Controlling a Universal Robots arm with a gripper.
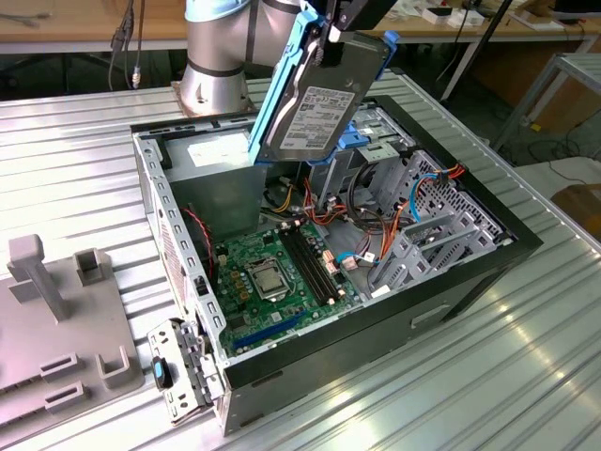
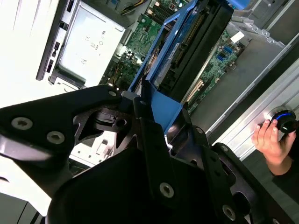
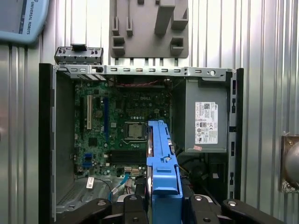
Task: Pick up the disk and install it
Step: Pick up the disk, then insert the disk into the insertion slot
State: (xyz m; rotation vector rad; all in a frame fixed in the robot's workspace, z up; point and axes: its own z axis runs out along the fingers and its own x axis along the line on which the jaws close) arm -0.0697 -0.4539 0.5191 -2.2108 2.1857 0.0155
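the hand (image 1: 331,39) was closed tight on the disk (image 1: 317,101), its fingers (image 2: 150,140) pinching the bright blue rail at one short end, so that the drive hung from the wrist above the open computer case (image 1: 376,331) and touched nothing else. in the exterior view the disk was tilted, its label face turned toward the camera and its lower edge above the gap between the power supply (image 1: 214,155) and the drive cage (image 1: 380,150). a grip on the end rail probably left the long sides and the free end bare for sliding into a bay. in the first wrist view the disk (image 3: 163,158) showed edge-on, a narrow blue strip reaching out from the hand (image 3: 163,201) over the motherboard (image 3: 121,126), which suggested that the wrist was squared up with the case. the case lay on its side on the ribbed metal tabletop (image 1: 84,132) with the side panel off, presumably so that the arm could reach the bays from above. a lighter blue ribbed bracket (image 1: 362,130) sat in the cage toward the far side, just below the hanging drive, and the disk was not yet seated in anything. a grey fixture (image 1: 56,310) stood on the tabletop at the exterior view's left, well apart from the case. in the second wrist view a person's fingers (image 2: 266,135) rested on a round knob (image 2: 285,122) beside the case, perhaps a control kept within reach.
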